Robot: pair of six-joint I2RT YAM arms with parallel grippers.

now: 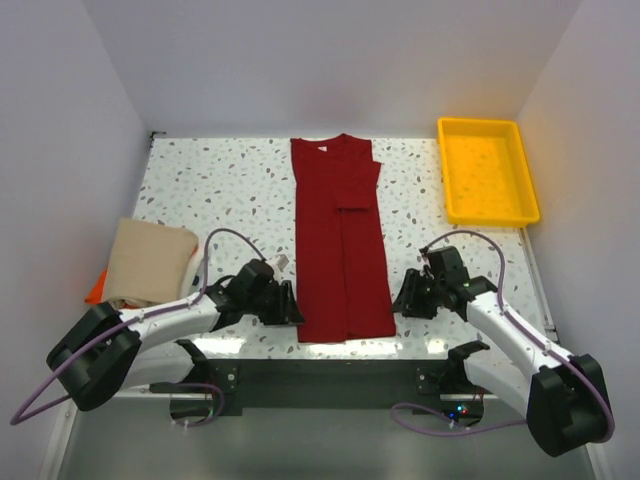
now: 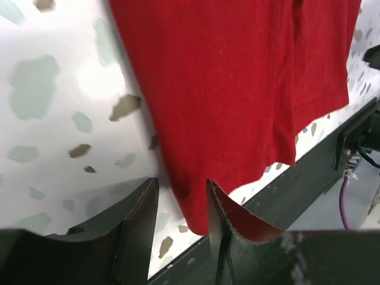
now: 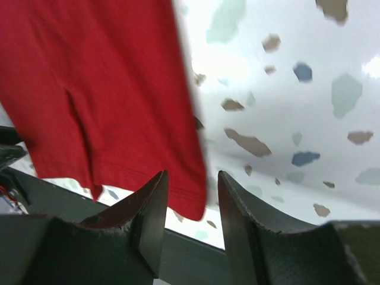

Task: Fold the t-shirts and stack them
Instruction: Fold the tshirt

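Dark red t-shirt, folded into a long strip, lies on the speckled table; left gripper and right gripper flank its near hem; yellow tray far right.

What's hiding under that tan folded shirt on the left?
An orange piece of cloth peeks out from under the tan shirt at its near left corner. Something white also shows along the tan shirt's right edge; the rest is covered.
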